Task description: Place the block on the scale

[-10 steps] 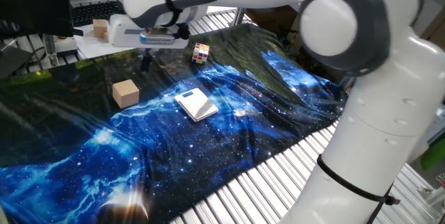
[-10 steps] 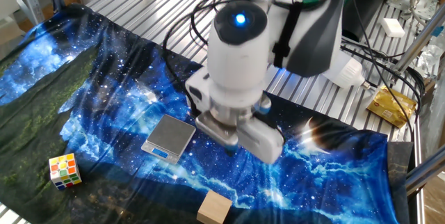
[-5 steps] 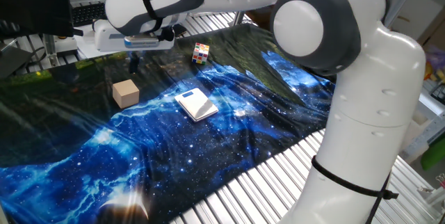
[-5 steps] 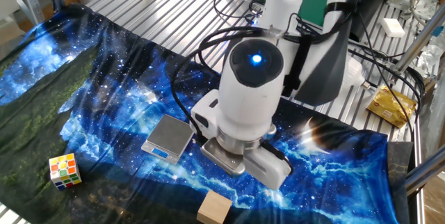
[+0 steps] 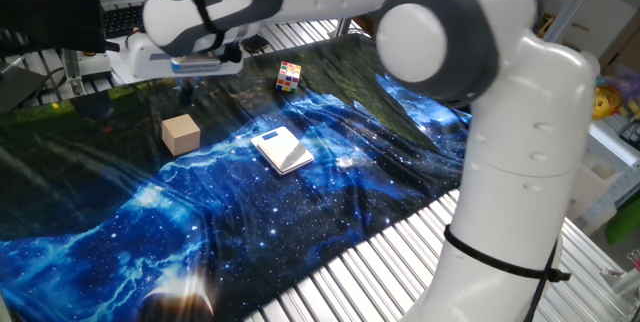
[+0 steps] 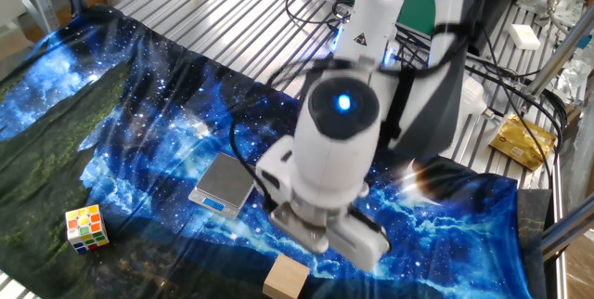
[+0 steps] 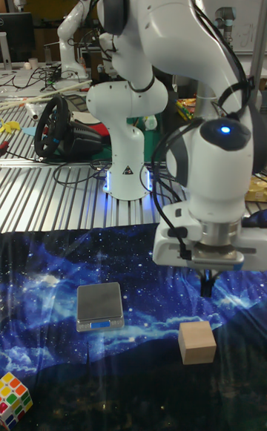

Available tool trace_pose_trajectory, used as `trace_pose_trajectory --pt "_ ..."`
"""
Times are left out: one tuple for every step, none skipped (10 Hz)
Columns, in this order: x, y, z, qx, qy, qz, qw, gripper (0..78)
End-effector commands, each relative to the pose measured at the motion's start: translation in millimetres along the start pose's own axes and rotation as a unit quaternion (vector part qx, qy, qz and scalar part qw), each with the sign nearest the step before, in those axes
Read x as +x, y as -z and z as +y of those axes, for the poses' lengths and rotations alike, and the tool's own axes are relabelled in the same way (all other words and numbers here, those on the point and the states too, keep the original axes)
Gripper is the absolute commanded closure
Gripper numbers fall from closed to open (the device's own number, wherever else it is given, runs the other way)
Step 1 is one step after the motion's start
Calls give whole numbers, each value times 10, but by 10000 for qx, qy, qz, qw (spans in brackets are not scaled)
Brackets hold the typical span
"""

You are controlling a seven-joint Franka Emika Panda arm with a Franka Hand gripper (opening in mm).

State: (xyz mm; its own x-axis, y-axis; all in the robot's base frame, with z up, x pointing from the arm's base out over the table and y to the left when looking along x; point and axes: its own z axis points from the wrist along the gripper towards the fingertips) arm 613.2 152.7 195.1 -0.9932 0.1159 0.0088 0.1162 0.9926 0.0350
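A: Block first. Where is it?

B: The wooden block (image 7: 196,343) sits flat on the galaxy-print cloth (image 5: 330,182), nothing touching it. In the tall fixed view it lies at about 4 o'clock from the scale (image 7: 99,306), well apart. In one fixed view the block (image 5: 180,133) is at 9 o'clock from the scale (image 5: 281,149).

A: Scale itself?

B: Small flat square slab, bare on top, lying flat on the cloth. In the other fixed view the scale (image 6: 225,183) shows a grey plate and a blue strip along its near edge; the block (image 6: 285,277) is down at its 5 o'clock, by the frame's bottom edge.

A: Gripper?

B: The gripper (image 7: 207,283) hangs above the block, at its 12 o'clock in the tall view, apart from it. Dark fingers point down, holding nothing. The jaws are closed; the fingers read as one dark shape.

A: Anything else on the cloth?

B: A multicoloured puzzle cube (image 5: 289,77), at 12 o'clock from the scale in one fixed view, well apart.
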Motion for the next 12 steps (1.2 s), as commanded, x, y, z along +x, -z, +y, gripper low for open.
trace_pose_trajectory --pt "-92 -107 49 4 52 -21 10000 776" --pt "-119 -146 37 7 97 -16 10000 776" --pt "-141 -179 26 30 136 1 9999 776" --pt "-148 -188 21 37 144 3 9999 776" --pt "-179 -234 -2 52 185 2 9998 776" --pt "-205 -276 -17 52 216 0 9998 776" --pt "-232 -322 -35 52 246 -2 9997 776" --pt "-257 -363 -60 54 289 -9 9996 776" --pt "-273 -391 -72 56 305 -7 9995 776" --pt "-286 -426 -70 58 299 -6 9995 776" --pt "-299 -474 -54 64 288 -11 9996 776" --pt "-306 -497 -47 69 292 -11 9995 776"
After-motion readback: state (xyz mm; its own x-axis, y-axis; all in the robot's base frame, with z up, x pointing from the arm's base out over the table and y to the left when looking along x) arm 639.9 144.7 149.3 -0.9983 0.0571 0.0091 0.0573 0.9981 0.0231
